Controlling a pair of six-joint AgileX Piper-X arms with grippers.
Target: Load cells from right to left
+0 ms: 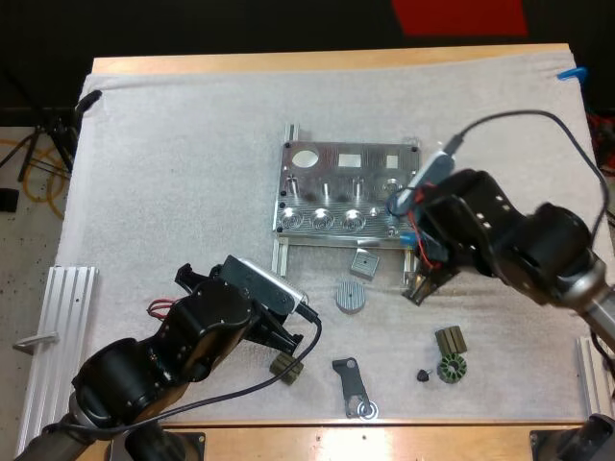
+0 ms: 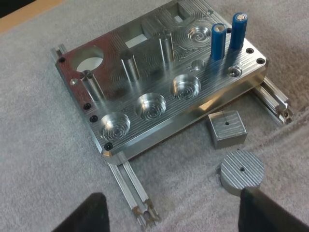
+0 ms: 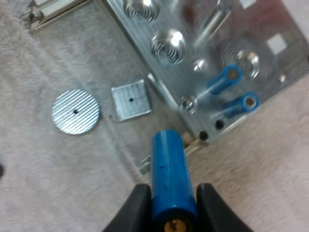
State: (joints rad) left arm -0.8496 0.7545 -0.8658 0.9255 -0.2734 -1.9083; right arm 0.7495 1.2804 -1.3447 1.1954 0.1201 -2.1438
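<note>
My right gripper [image 3: 170,193] is clamped on a blue cell [image 3: 168,164], with the fingers pinching it from both sides near one end. The free end points toward the fixture [image 3: 193,48]. The held cell hangs just off the fixture's corner, above the mat [image 3: 251,159]. Two more cells [image 2: 218,41] stand upright, side by side, at that same end of the fixture, so I judge the next seat lies just beyond them along the fixture.

My left gripper [image 2: 169,212] is spread wide with nothing between the fingers. It waits off the fixture's long front edge and is well clear of it. A square block [image 2: 227,128] lies just beside that edge, and a ribbed disc [image 2: 241,169] lies a little farther out from the fixture.

I expect the cell to be light and rigid, with a smooth sleeve that could slide or swivel in a two-finger pinch. Gripping across its width near the top end seems right to me, since it leaves the lower length free to enter a seat. A tilted cell could catch on the fixture's rim, so I would square it up first
</note>
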